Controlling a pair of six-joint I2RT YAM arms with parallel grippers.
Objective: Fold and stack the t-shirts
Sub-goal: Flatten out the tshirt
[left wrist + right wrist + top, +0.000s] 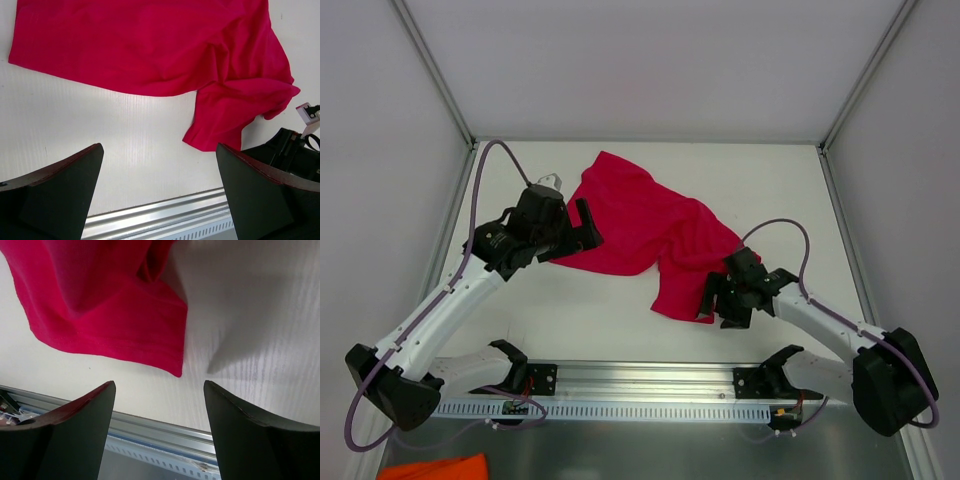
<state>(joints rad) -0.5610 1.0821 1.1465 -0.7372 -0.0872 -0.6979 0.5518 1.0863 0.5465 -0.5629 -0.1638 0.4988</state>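
Here we list one crimson t-shirt (pixel 640 235), crumpled and unfolded on the desk (pixel 570 310) between the two tools. Left tool (pixel 160 150): jaws wide apart, empty, just beside the shirt's left edge. Right tool (pixel 159 385): jaws apart, empty, at its near right corner.

Bright, even light from above flattened the white table (pixel 620 320) and left only faint, soft shadows under the arms, while a harder grey wedge of shadow lay just ahead and to the right of the right gripper (pixel 159 385). The crimson t-shirt (pixel 640 225) was so saturated that its folds read weakly from above, but showed sharper ahead of the left gripper (pixel 159 150). Both grippers' near fingers were dark, underexposed and slightly soft-edged.
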